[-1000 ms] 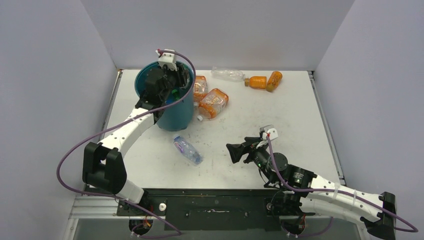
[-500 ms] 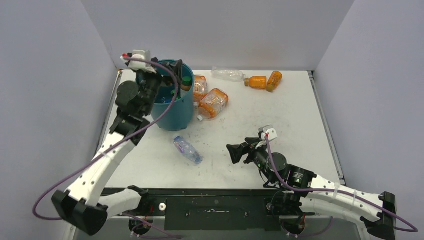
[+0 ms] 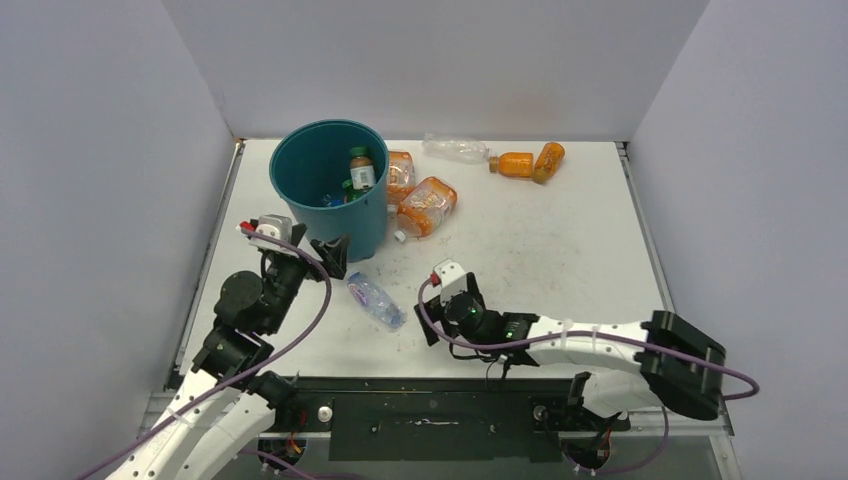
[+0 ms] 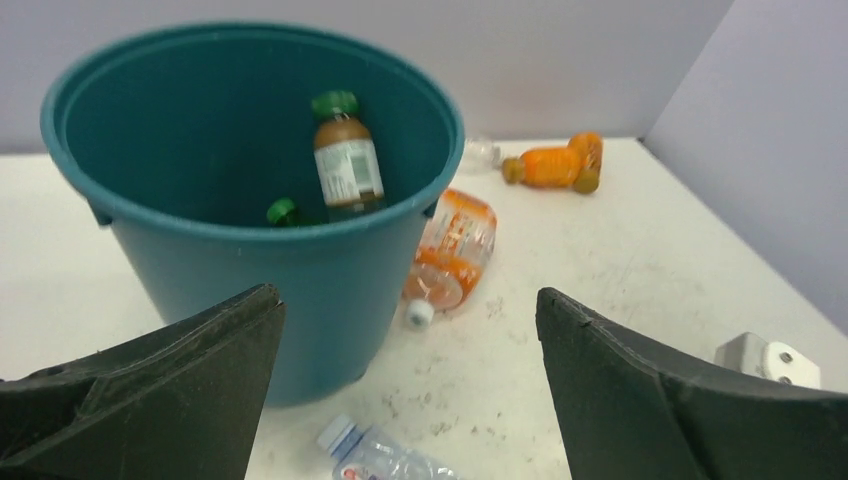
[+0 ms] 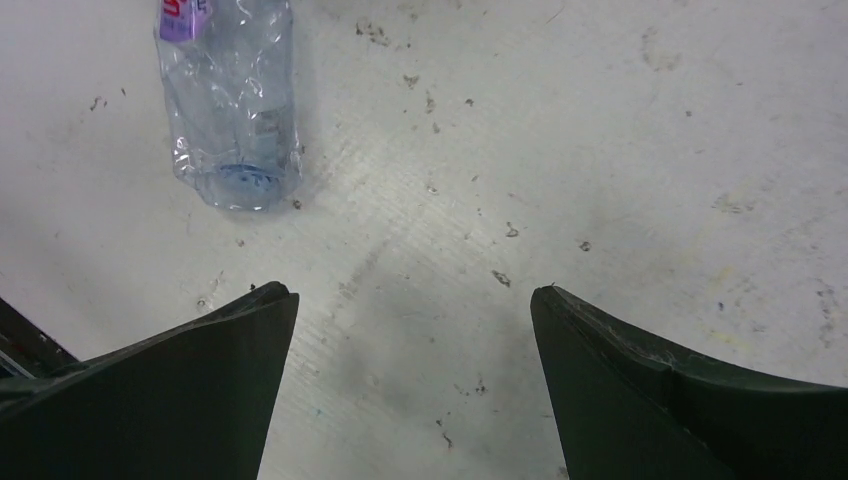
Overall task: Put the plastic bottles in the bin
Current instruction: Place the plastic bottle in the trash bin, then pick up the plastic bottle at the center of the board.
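Note:
The teal bin (image 3: pixel 290 150) stands at the back left and holds a brown green-capped bottle (image 3: pixel 361 170), which leans on its inner wall (image 4: pixel 343 150). A clear blue-tinted bottle (image 3: pixel 375 300) lies in front of the bin. My left gripper (image 3: pixel 333 255) hovers open and empty just left of that bottle and faces the bin (image 4: pixel 230 290). My right gripper (image 3: pixel 425 318) is open and empty low over the table, with the clear bottle's base (image 5: pixel 230 110) ahead of its left finger. Two orange-labelled bottles (image 3: pixel 428 205) lie beside the bin.
A clear bottle (image 3: pixel 455 148) and two solid orange bottles (image 3: pixel 530 162) lie along the back wall. A second green cap (image 4: pixel 283 210) shows inside the bin. Grey walls close the table on three sides.
My left gripper opened over the bin, then pulled back to the near left; the green-capped bottle now rests inside. My right arm swung left toward the clear bottle.

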Robot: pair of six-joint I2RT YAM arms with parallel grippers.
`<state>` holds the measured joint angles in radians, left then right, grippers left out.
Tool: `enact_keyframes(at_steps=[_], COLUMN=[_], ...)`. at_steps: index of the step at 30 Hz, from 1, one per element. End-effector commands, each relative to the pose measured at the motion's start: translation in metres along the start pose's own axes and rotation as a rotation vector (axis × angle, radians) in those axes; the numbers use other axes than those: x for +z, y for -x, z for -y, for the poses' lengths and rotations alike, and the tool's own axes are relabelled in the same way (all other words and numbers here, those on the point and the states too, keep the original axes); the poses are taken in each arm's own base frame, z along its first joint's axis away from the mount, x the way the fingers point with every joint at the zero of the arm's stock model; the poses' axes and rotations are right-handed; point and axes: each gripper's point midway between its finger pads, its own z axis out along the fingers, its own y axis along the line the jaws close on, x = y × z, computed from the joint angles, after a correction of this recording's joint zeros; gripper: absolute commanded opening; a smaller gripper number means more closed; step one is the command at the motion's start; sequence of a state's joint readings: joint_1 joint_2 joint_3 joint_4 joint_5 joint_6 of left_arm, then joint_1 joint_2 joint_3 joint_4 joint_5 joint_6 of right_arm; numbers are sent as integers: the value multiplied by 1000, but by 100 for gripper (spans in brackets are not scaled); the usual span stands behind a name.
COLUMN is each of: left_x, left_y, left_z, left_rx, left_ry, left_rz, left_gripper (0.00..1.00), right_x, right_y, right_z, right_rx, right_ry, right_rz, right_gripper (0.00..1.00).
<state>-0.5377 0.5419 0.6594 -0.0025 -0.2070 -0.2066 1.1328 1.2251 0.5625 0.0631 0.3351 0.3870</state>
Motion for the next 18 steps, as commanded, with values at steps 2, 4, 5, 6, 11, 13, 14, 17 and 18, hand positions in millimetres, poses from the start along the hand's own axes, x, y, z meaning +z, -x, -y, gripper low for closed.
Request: enact_keyframes(at_steps=[2, 4, 5, 6, 11, 13, 14, 17, 18], left_x=[-12, -14, -16, -17, -20, -20, -19, -18, -17], left_y=[11, 13, 14, 15, 18, 18, 17, 15, 14], left_z=[-5, -5, -5, -4, -3, -2, -2, 1, 1], left_rx=[-25, -34, -41, -46, -53, -54, -54, -56, -55], left_ry=[31, 29, 29, 26, 21, 17, 15, 2, -1], left_rz=[42, 50, 56, 59, 72, 72, 68, 57, 54], left_gripper=[96, 96, 96, 96, 96, 96, 96, 96, 96], right_x=[31, 43, 49, 54, 75, 83, 87, 97, 101], right_y=[30, 28, 27, 27, 24, 19, 17, 9, 5], right_z=[-42, -49, -52, -56, -73, -77, -80, -84, -85], right_rx=[6, 2, 0, 0, -24, -42, -48, -60, -67], right_ry=[120, 137, 149, 158, 214, 222, 228, 240, 239], right_rz=[54, 45, 39, 36, 3, -32, -42, -79, -95], right_gripper=[90, 90, 90, 90, 90, 90, 90, 90, 90])
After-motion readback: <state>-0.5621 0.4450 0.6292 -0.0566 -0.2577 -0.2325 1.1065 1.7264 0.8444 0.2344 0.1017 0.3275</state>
